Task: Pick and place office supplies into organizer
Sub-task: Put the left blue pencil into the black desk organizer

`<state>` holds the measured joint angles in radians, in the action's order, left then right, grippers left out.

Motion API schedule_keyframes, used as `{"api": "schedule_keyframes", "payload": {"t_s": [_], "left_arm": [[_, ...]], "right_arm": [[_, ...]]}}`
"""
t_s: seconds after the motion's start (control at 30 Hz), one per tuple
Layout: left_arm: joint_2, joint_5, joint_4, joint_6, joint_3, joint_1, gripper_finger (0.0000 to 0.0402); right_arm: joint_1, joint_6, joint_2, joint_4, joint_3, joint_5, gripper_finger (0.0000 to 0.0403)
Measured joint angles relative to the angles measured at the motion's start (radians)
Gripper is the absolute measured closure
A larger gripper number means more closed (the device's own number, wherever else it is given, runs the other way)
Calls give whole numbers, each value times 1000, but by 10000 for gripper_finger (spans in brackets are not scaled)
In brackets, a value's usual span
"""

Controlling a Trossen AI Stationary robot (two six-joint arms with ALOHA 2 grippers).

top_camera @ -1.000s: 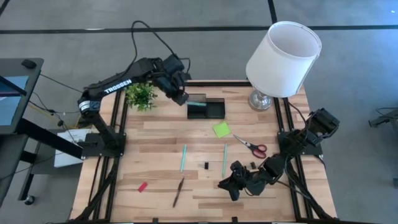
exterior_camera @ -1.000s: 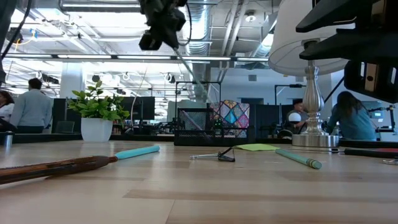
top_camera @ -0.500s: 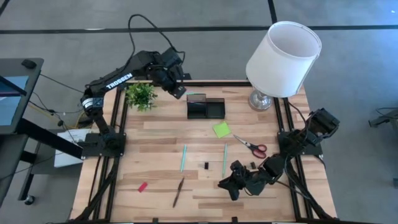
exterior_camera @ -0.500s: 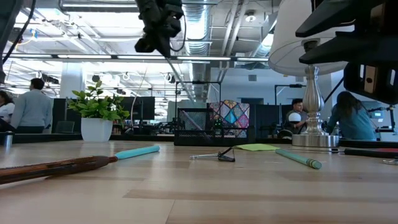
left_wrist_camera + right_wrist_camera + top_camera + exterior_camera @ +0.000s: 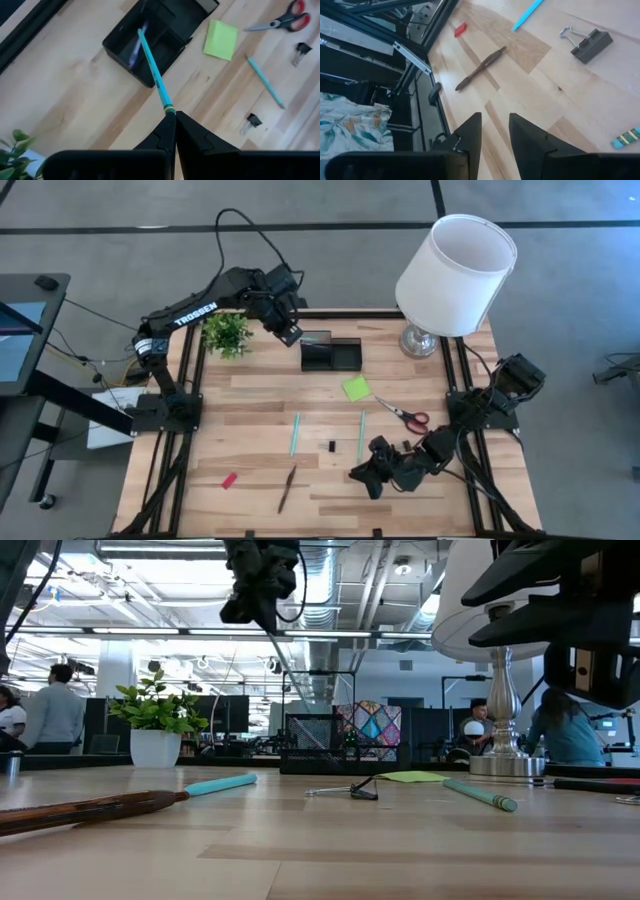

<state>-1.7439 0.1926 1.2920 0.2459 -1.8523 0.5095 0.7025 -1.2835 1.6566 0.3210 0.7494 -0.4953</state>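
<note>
1. The light wooden slatted tabletop (image 5: 250, 395) carries everything. A white-shaded lamp on a silver base (image 5: 455, 275) stands at its far right corner, and a small green potted plant (image 5: 226, 333) at its far left.
2. The left arm reaches over the far edge. Its left tool (image 5: 171, 116) is closed on a thin teal pencil (image 5: 152, 75), and hangs above the tabletop just left of the black rectangular mesh organizer (image 5: 331, 353). In the left wrist view the pencil's free end points over the organizer's taller compartment.
3. The right arm lies folded at the near right. Its right tool (image 5: 495, 127) hangs low with its fingers narrowly apart and nothing between them.
4. Red-handled scissors (image 5: 404, 414) lie right of centre, with a lime-green square sticky-note pad (image 5: 355, 388) just to their far left.
5. A teal pen (image 5: 295, 433) and a green pen (image 5: 361, 434) lie side by side and apart at mid-tabletop, with a small black binder clip (image 5: 332, 446) between them.
6. A brown wooden pencil (image 5: 287, 487) and a small red eraser (image 5: 230, 479) lie near the front left.
</note>
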Motion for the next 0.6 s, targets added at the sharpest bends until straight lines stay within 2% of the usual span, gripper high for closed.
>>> {"api": "schedule_keyframes", "payload": {"t_s": [0.17,0.37,0.6], "left_arm": [[-12,-26,-16,-13,7,8,401],[-68,27,-120,-16,42,12,401],[-148,44,-141,-50,43,14,398]], "right_arm": [[-5,6,0,-1,0,0,310],[-6,8,0,-7,0,0,310],[-3,0,0,-2,1,0,310]]}}
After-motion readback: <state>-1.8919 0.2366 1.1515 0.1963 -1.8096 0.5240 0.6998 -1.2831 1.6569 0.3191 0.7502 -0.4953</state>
